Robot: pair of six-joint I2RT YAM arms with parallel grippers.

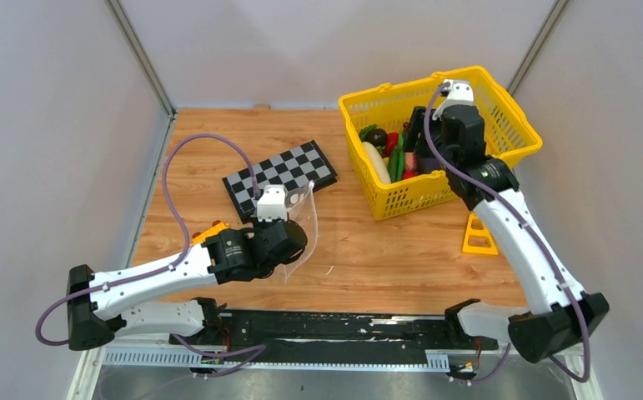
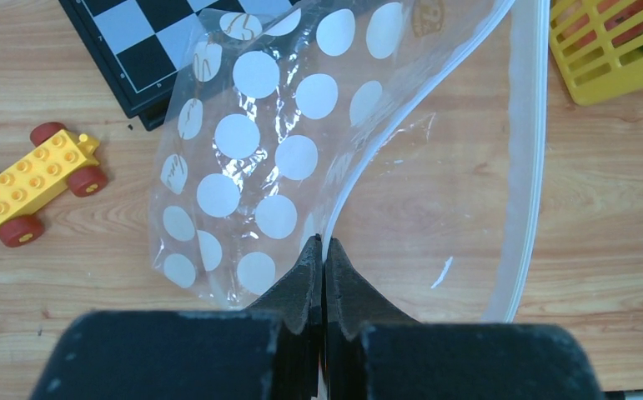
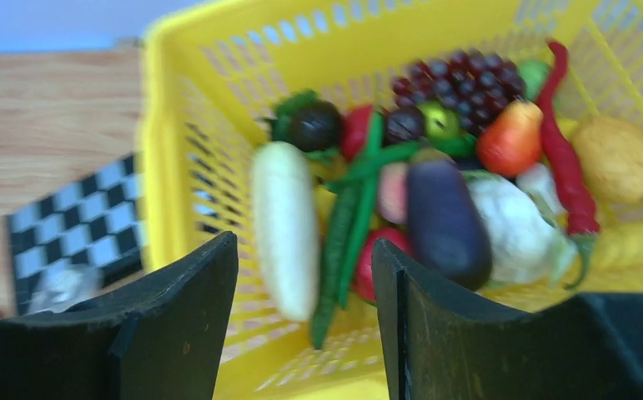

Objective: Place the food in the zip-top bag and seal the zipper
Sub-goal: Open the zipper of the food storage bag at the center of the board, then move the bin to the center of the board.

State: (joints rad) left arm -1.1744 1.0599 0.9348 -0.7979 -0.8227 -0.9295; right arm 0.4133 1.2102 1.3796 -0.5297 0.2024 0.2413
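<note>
My left gripper (image 2: 324, 243) is shut on the mouth edge of the clear zip-top bag (image 2: 243, 167) with white dots and holds it up off the table, mouth open. The zipper (image 2: 528, 167) curves along the far mouth edge. In the top view the bag (image 1: 303, 218) hangs by the left gripper (image 1: 291, 242). My right gripper (image 3: 303, 243) is open and empty above the food in the yellow basket (image 3: 159, 167): the long cream-white vegetable (image 3: 284, 225), the purple grape bunch (image 3: 468, 83), an orange-red fruit (image 3: 511, 137) and a red fruit (image 3: 368, 258).
The basket (image 1: 501, 108) stands at the back right. A black-and-white checkerboard (image 1: 280, 173) lies behind the bag. A yellow toy car (image 2: 26, 179) sits left of the bag. A yellow triangular piece (image 1: 478, 235) lies near the right arm. Walls enclose the table.
</note>
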